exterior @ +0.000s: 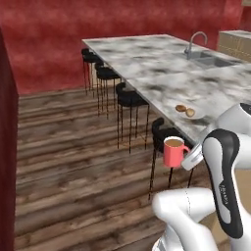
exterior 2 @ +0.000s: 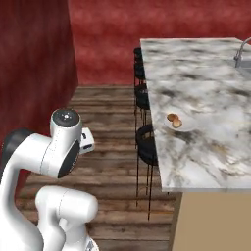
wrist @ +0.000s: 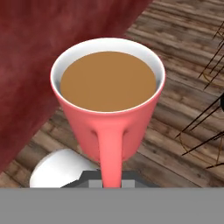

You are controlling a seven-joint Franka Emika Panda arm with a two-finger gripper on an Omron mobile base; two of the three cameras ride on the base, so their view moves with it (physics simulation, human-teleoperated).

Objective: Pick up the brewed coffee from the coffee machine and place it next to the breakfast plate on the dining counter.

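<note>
The brewed coffee [exterior: 173, 152] is a red mug full of light brown coffee, held upright in the air over the wood floor, left of the dining counter's [exterior: 162, 68] near end. My gripper [exterior: 186, 157] is shut on it from the handle side. In the hand view the mug [wrist: 109, 96] is close up, and its handle runs down into my fingers, whose grey tips show on either side. The breakfast plate [exterior: 188, 112] with two brown pastries lies near the counter's near left edge, beyond and right of the mug. The plate [exterior 2: 175, 121] and the counter [exterior 2: 206, 93] also appear in the right base view. The coffee machine is out of view.
Black stools [exterior: 130, 98] line the counter's left side, one just behind the mug [exterior 2: 146, 142]. A sink with a grey faucet [exterior: 196, 41] sits at the counter's far right. A red wall [exterior: 49, 39] runs behind and to the left. Wood floor [exterior: 73, 162] lies below.
</note>
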